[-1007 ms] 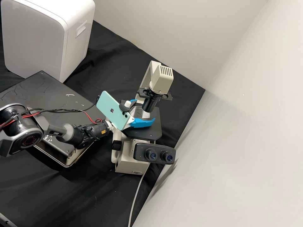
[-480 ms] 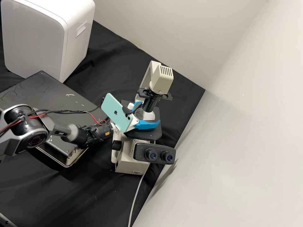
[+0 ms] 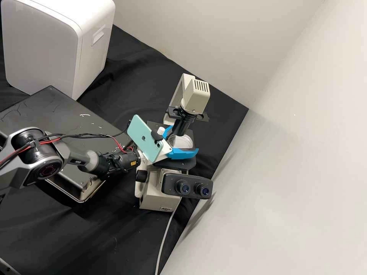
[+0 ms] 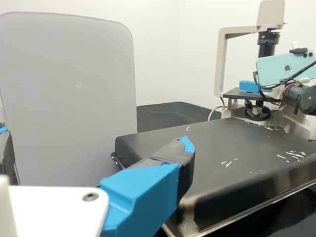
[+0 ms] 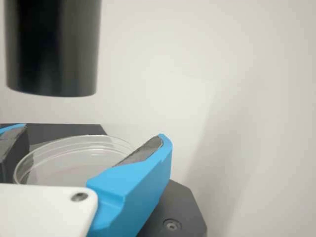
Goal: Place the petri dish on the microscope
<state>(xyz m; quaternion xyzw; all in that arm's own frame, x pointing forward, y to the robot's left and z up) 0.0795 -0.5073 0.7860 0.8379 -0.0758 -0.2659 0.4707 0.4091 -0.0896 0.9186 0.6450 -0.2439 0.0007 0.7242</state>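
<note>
Right wrist view sets the petri dish (image 5: 69, 158) between the right gripper's (image 5: 89, 136) two blue fingers (image 5: 143, 168). Its clear rim lies against the pad of one finger and close up to the other, so the gripper is pinching the petri dish from both sides. The dish is level and low over the black stage (image 5: 177, 207), directly beneath the black condenser tube (image 5: 52, 47). Whether its base touches the stage I cannot tell.

From the high view, the microscope (image 3: 160, 187) stands near the right edge of the bench (image 3: 76, 236), with its eyepieces (image 3: 187, 187) turned toward the near edge. The right arm (image 3: 95, 164) comes in from the left edge, stretched almost level past the near corner of the black tray (image 3: 57, 114). A mint-green phone (image 3: 147, 139) is mounted at its wrist, and the fingers point toward the right edge.

In the left wrist view, the left gripper (image 4: 94, 138) hangs by a corner of the tray, well apart from the microscope. Its fingers are spread, nothing between them, and the white box (image 4: 69, 98) stands beyond.
</note>
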